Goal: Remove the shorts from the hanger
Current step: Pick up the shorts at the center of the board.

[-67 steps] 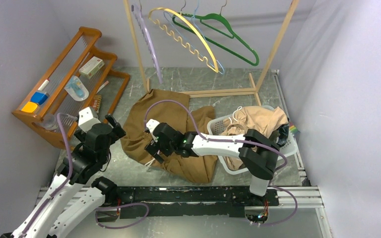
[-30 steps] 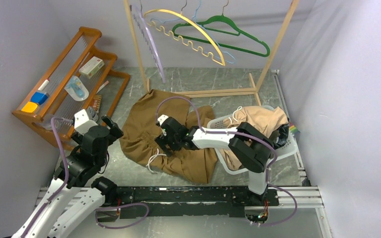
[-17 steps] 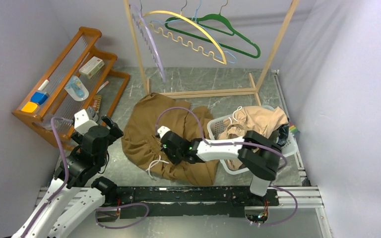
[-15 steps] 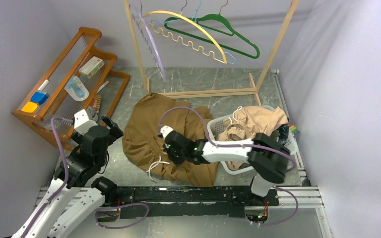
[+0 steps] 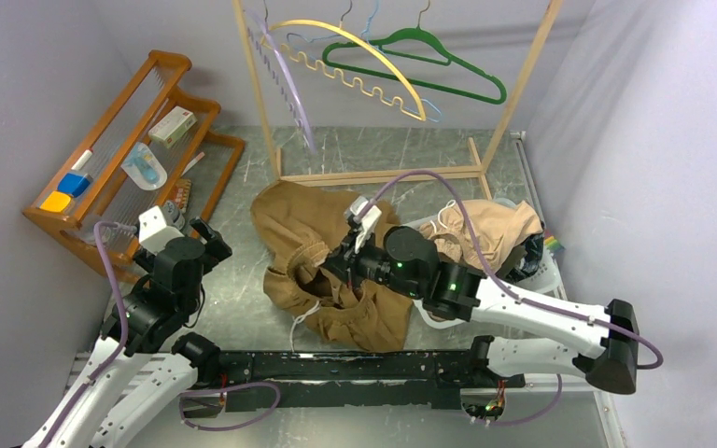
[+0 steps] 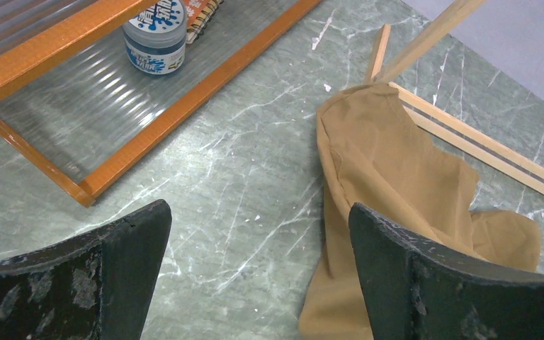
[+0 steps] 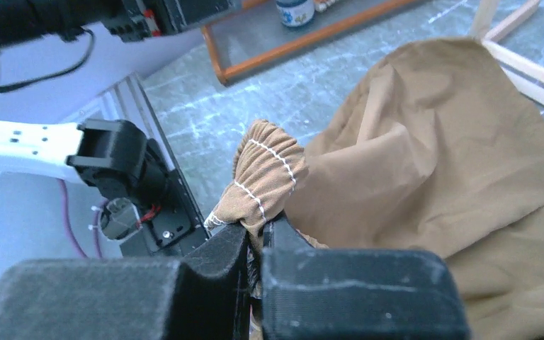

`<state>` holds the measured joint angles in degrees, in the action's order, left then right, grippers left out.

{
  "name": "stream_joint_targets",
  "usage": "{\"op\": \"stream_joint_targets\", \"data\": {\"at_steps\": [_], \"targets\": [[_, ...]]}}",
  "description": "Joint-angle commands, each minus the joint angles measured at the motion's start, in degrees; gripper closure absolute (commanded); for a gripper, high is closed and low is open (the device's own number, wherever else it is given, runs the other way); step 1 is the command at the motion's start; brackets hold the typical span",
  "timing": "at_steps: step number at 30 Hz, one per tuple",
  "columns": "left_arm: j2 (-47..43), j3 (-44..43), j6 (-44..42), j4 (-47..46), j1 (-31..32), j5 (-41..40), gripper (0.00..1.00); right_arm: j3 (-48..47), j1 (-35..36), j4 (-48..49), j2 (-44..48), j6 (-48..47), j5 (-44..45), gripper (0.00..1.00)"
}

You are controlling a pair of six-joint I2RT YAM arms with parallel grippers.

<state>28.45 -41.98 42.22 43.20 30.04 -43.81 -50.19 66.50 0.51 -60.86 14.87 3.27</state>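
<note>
Tan-brown shorts (image 5: 308, 233) with a white drawstring lie bunched on the marble floor, off any hanger. My right gripper (image 5: 334, 271) is shut on their gathered waistband (image 7: 265, 177), which it holds lifted above the floor. The rest of the cloth (image 7: 425, 163) hangs down and trails behind. My left gripper (image 6: 258, 234) stands wide open over bare floor, with the edge of the shorts (image 6: 389, 170) beside its right finger. Bare hangers, a green one (image 5: 420, 65) and a yellow one (image 5: 355, 56), swing on the wooden rack (image 5: 257, 84). Light beige shorts (image 5: 485, 229) lie in the white basket (image 5: 429, 313).
An orange wooden shelf (image 5: 112, 149) with small items stands at the left, its lower edge (image 6: 149, 134) close to my left gripper. The rack's base bars (image 5: 401, 173) cross the floor behind the shorts. The black rail (image 5: 336, 369) runs along the near edge.
My right gripper closed on the waistband and lifted it up and back toward the basket, pulling the shorts into a heap. The right arm swung out to the right. The left arm stayed still.
</note>
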Motion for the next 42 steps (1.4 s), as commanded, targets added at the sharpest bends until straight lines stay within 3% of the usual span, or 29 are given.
{"op": "stream_joint_targets", "data": {"at_steps": [1, 6, 9, 10, 13, 16, 23, 31, 34, 38, 42], "targets": [[0.01, -1.48, -0.2, 0.04, -0.23, -0.48, 0.01, -1.71, 0.09, -7.62, -7.03, -1.71, 1.32, 1.0], [0.62, -1.63, -0.12, 0.4, -0.17, -0.41, 0.01, -6.18, 0.16, -19.01, -23.18, 1.82, 6.29, 1.0], [0.55, -1.65, -0.11, 0.43, -0.17, -0.39, 0.01, -4.56, 0.15, -15.99, -25.85, 2.7, 1.14, 0.95], [0.48, -1.58, -0.2, 0.35, -0.18, -0.36, 0.01, -4.07, 0.25, -14.51, -25.73, 3.1, -1.07, 0.87], [0.23, -1.44, -0.26, 0.26, -0.22, -0.39, 0.01, -0.79, 0.21, -7.14, -24.16, 4.14, -11.43, 0.46], [0.0, -1.54, -0.55, -0.13, -0.2, 0.03, 0.01, 0.16, 0.28, -5.26, -24.22, 3.79, -14.53, 0.25], [-0.12, -1.05, -1.2, -0.99, -0.17, 0.45, 0.01, -7.71, 1.45, -17.03, -34.69, 0.56, -0.77, 0.12], [0.84, -1.54, -1.0, -0.27, -0.25, 0.27, 0.01, -14.87, 6.76, -22.05, -47.89, -1.82, 15.63, 0.05], [0.66, -1.48, -1.04, -0.27, -0.28, 0.17, 0.01, -13.51, 6.82, -21.32, -52.31, -0.23, 17.14, 0.11], [0.14, -1.32, -1.16, -0.52, -0.3, 0.04, 0.01, -10.66, 6.75, -19.26, -52.9, 3.82, 17.55, 0.49], [0.07, -1.21, -1.41, -0.75, -0.28, 0.34, 0.01, -7.75, 6.39, -15.5, -45.88, 5.37, 17.58, 0.88]]}}
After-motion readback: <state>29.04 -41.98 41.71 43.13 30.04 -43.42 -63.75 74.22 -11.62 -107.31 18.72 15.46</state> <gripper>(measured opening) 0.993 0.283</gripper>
